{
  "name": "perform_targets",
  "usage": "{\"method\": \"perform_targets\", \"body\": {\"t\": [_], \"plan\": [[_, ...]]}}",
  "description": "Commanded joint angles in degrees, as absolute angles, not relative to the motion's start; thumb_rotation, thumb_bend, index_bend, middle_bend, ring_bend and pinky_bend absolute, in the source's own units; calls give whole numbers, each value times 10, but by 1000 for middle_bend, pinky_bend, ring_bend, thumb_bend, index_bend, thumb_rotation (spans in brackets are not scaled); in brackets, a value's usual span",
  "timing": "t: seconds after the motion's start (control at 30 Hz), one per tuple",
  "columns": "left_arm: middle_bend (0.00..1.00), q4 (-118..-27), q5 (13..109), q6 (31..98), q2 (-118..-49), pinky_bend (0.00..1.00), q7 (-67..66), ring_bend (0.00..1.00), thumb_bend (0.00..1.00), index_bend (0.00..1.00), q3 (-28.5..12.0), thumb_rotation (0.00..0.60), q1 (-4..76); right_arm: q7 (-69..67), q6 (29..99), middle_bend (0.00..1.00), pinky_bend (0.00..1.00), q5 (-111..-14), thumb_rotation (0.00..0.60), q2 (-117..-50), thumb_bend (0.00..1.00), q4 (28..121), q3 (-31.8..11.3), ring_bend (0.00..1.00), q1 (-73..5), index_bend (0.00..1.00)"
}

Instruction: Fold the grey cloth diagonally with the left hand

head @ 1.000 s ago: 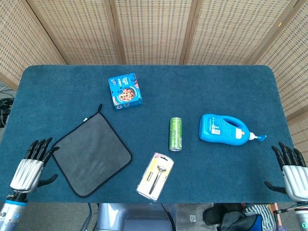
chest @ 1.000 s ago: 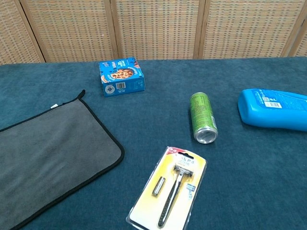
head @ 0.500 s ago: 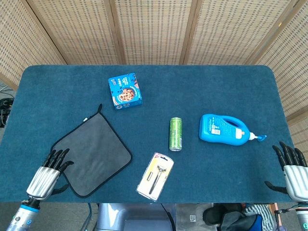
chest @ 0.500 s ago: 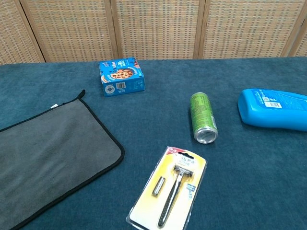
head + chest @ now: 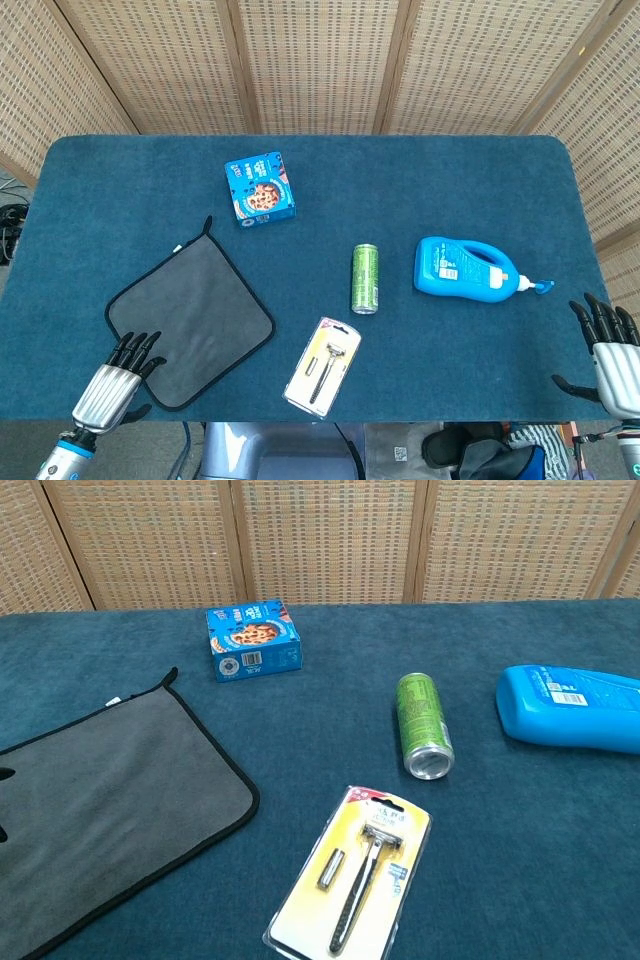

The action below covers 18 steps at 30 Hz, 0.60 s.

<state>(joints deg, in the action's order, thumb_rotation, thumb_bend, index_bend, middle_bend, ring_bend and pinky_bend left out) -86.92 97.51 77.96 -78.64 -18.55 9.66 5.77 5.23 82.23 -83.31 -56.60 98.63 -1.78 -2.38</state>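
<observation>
Grey cloth (image 5: 190, 320) lies flat, unfolded; I've slid my left hand (image 5: 115, 378) in from the counter (image 5: 400, 180) edge, fingers spread, tips over its near corner, ready to pinch.

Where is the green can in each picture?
Head view: the green can lies on its side near the middle of the table, left of the blue bottle.
Chest view: the green can lies right of centre, above the razor pack.
Shared landmark: the cookie box.
</observation>
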Motion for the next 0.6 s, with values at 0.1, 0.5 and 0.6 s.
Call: {"method": "perform_targets", "body": {"t": [0.1, 0.5, 0.6], "plan": [[0, -861, 972, 764, -795, 0, -208, 0, 189, 270, 106, 600, 54, 48, 824, 0, 0, -833, 600, -566, 0, 985, -18, 0, -23, 0], [0, -848, 966, 750, -819, 0, -224, 0, 189, 270, 103, 600, 55, 43, 828, 0, 0, -834, 600, -566, 0, 983, -19, 0, -21, 0], [0, -844, 964, 748, -824, 0, -226, 0, 190, 270, 100, 600, 57, 43, 828, 0, 0, -834, 600, -566, 0, 984, -20, 0, -21, 0]]}}
